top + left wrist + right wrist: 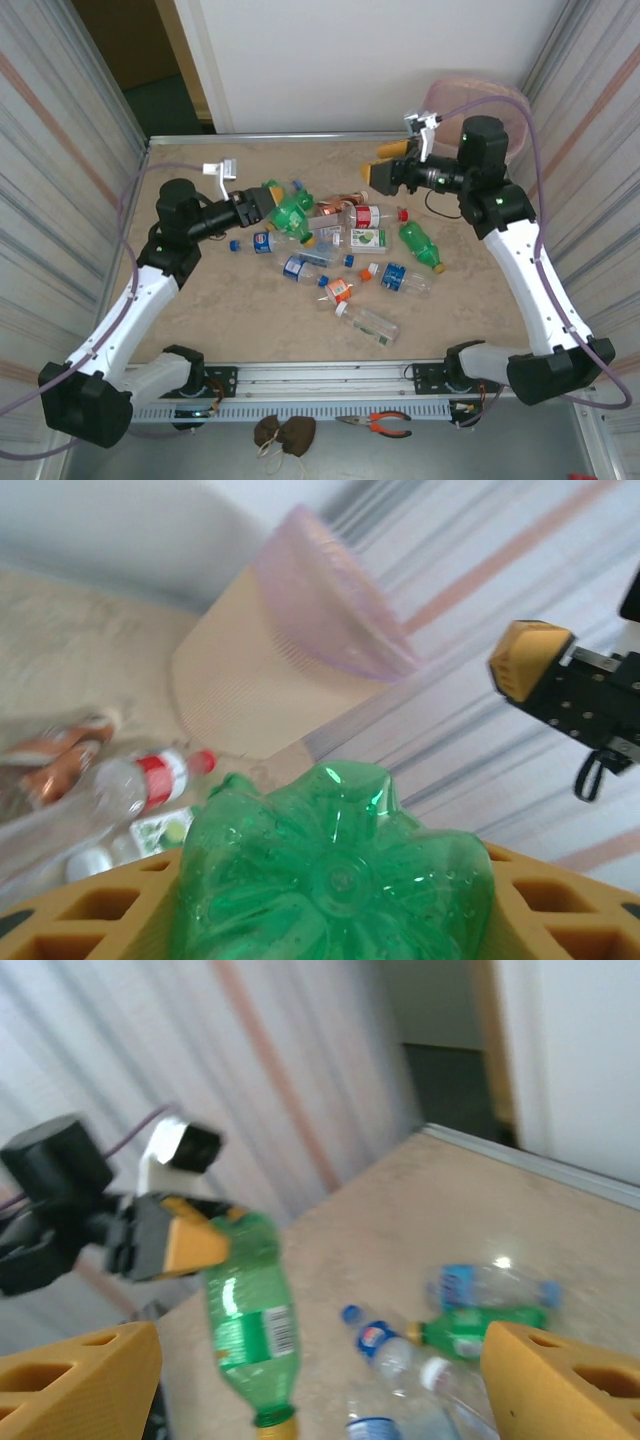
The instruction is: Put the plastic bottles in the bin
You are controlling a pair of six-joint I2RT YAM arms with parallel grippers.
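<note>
Beige counter [200, 310] between striped walls [60, 150], bottles [362, 215] scattered. From above, the left end effector [272, 205] clenches a green bottle [293, 212]; the bin [450, 95] stands far right. Left wrist: bottle base between jaws. Right wrist: right end effector [320, 1385] spread, empty. Lift above the rim before releasing.

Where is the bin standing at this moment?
In the top external view, the bin stands in the far right corner of the table, just behind the right end effector.
</note>
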